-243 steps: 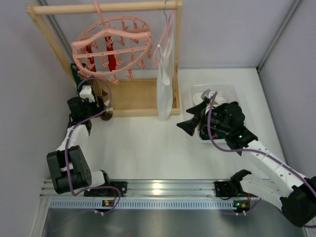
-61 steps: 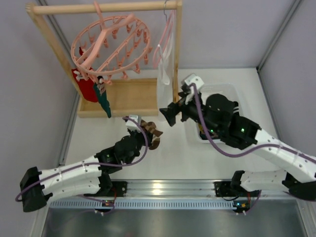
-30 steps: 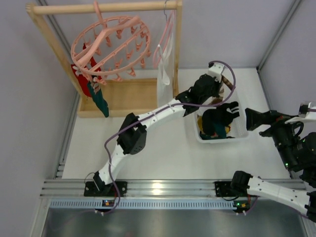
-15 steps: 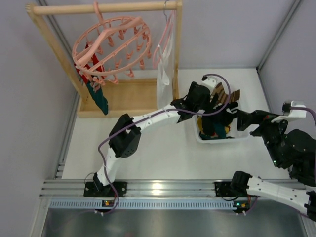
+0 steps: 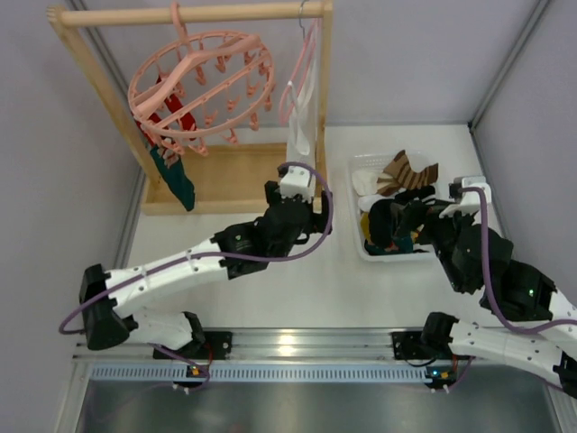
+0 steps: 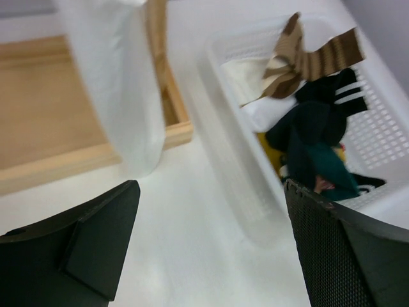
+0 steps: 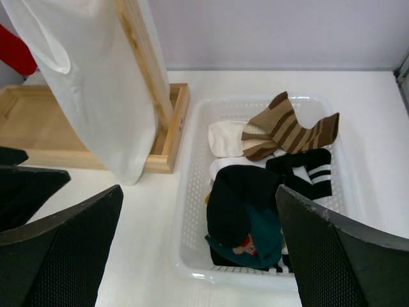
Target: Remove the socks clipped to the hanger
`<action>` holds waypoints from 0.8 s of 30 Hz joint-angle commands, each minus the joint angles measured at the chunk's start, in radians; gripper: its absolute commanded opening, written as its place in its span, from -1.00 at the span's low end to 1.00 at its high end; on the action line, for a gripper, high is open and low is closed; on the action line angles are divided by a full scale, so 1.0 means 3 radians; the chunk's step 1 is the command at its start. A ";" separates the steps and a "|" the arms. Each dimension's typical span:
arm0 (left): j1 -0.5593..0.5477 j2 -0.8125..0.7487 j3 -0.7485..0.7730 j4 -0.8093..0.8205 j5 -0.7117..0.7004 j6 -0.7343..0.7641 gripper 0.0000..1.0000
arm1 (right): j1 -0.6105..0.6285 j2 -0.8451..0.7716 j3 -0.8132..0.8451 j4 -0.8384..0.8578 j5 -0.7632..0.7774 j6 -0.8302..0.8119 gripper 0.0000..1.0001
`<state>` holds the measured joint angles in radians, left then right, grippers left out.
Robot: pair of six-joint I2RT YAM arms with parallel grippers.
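My left arm reaches out well above the counter [image 5: 297, 289], from its base at the near left out toward the middle. Its wrist ends just near of the right post of the wooden frame [image 5: 198, 13]. My left pincer [image 6: 211, 192] has its fingers spread wide with nothing between them. Past them I see the hanging white cloth [image 6: 121, 96] on the left and the white basket [image 6: 383, 134] on the right.

My right arm is folded up at the near right, its wrist leaning in toward the basket's near right side. My right pincer [image 7: 199, 192] is likewise spread wide and empty, looking down on the basket (how high above it, I cannot tell).

The hanger [image 5: 216, 38] hangs tilted from the frame's top rail at the far left. The socks [image 5: 185, 115] clipped to it sit at its lower left edge. There are red ones up among the pegs, and a dark teal sock [image 5: 176, 176] dangles lowest, over the frame's wooden base [image 5: 234, 176].

In the basket a brown striped sock [image 7: 287, 131] lies at the far end, partly over a white sock [image 7: 223, 137]. Near of those lie a black sock with white stripes [image 7: 307, 173] and a black and teal heap [image 7: 246, 217].
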<state>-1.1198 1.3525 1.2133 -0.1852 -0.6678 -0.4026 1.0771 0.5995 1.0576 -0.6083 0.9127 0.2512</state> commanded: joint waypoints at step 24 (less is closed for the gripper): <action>0.2653 -0.1462 -0.1937 0.0025 0.0099 -0.0159 0.97 | -0.0404 0.0901 -0.0708 0.1991 -0.2391 -0.0255 0.99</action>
<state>-0.3958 0.8730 0.7128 -0.4614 -0.6476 -0.5583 1.0088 0.8703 0.8562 -0.1429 0.3550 0.1600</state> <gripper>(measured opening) 0.985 0.993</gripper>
